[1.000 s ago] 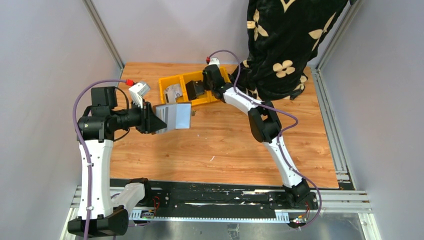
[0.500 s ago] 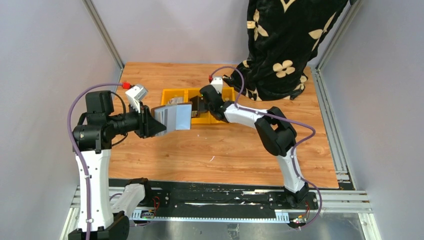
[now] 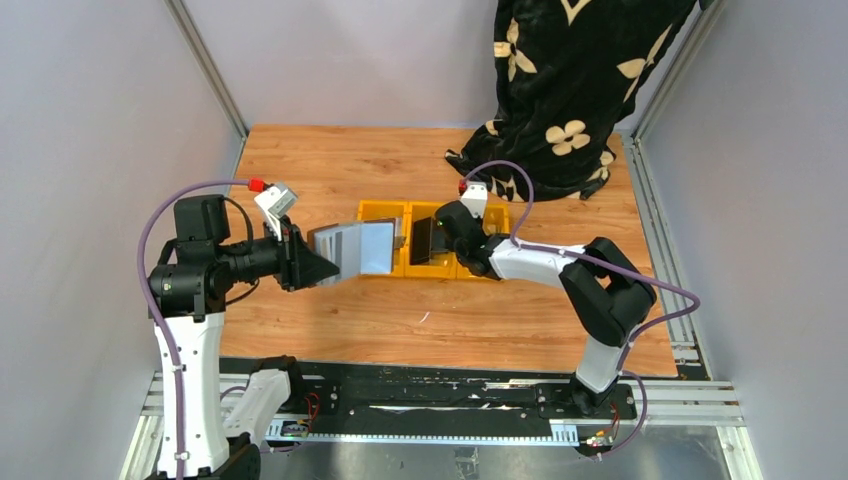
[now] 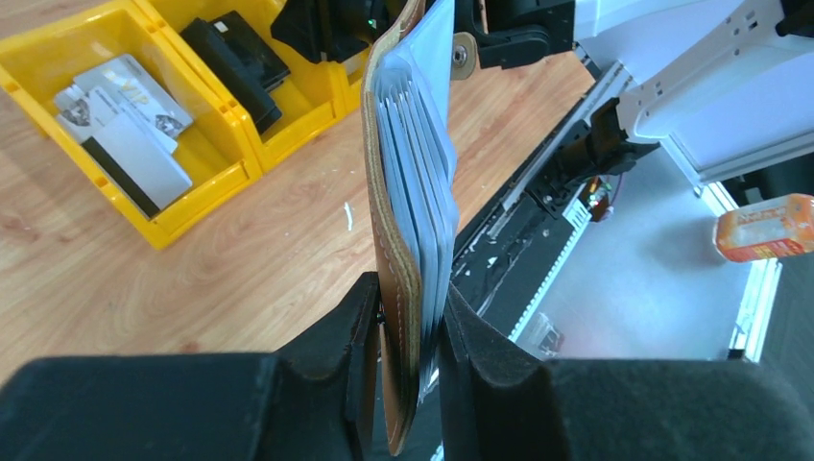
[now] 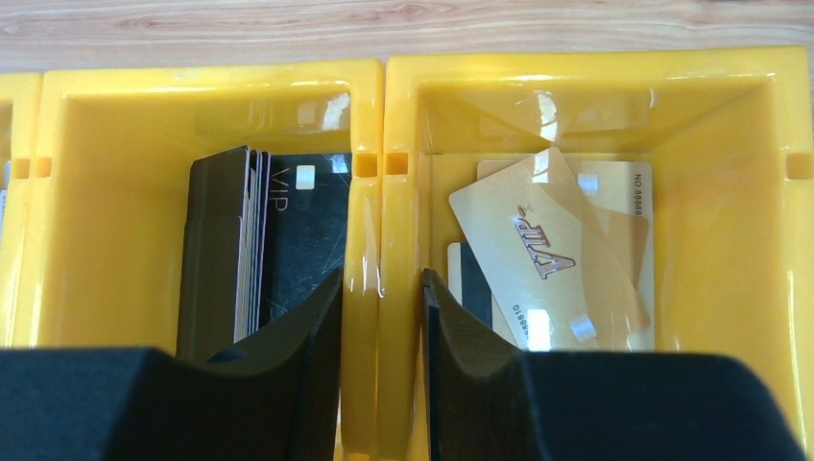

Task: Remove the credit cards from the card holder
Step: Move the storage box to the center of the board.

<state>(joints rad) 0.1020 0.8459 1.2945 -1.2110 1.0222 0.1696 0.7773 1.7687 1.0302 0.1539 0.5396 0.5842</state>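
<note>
Seen from overhead, the left claw (image 3: 318, 262), left of centre, is clamped on a free end of the brown card holder (image 3: 360, 250). It holds the holder on edge, off the table (image 3: 330, 160), with the grey sleeves (image 4: 422, 163) fanned apart. Just right of it sits a yellow tray (image 3: 383, 210). The right claw (image 3: 438, 240) is pinched shut on the dividing wall (image 5: 381, 192) between two compartments. In its wrist view, gold credit cards (image 5: 547, 259) lie at centre right. A dark stack (image 5: 226, 250), probably more cards, stands at centre left.
</note>
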